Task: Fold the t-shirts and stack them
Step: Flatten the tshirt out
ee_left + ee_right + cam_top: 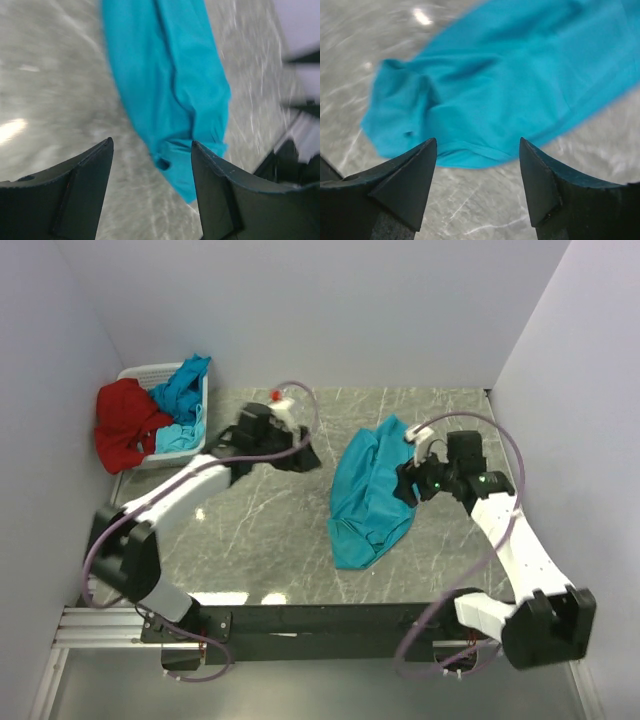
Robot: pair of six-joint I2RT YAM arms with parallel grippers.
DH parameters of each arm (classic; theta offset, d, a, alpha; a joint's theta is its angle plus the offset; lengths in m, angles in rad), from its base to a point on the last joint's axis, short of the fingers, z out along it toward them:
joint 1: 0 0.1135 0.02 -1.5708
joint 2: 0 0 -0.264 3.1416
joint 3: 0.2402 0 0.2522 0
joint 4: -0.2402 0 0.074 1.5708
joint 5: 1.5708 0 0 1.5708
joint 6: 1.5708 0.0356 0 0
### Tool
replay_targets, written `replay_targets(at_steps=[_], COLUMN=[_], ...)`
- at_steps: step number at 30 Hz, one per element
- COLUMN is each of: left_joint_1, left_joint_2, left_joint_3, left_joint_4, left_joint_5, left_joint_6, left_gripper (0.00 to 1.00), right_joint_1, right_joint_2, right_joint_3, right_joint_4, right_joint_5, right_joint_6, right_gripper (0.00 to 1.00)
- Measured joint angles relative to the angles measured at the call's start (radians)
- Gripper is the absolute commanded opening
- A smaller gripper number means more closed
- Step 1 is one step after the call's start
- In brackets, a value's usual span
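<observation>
Left gripper between basket and t-shirt

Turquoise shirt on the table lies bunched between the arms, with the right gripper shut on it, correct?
No. The turquoise shirt lies bunched between the arms, but the right gripper is open, holding nothing; the right wrist view shows it.
</observation>
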Motion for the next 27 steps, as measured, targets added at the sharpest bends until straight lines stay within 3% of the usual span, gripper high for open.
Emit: replay_targets(at_steps=[5,15,23,27], left_joint_1=[-0.19,-0.437,-0.552,-0.589], left_joint_2=[0.206,0.488,0.72,0.813], left_joint_3=[0.068,0.334,0.623,0.698], left_joint_4=[0.01,0.008,-0.032,-0.082], left_joint_5=[0.004,-0.124,-0.253,-0.341], left_joint_6=[0.01,0.045,0.063,0.063], left_gripper=[0.67,0.65,0.65,0.65], right_joint_1=[-0.192,-0.445,-0.558,-0.573], right_joint_2=[0.125,0.122,0.122,0.122], right_joint_3=[0.003,0.001,0.001,0.001], right_joint_4=[0.013,0.027,0.003,-0.006], right_joint_5=[-0.05,-0.14,-0.251,-0.28], right_joint_6=[0.11,0.208,0.201,0.198], right_gripper=[0.69,0.67,0.65,0.65])
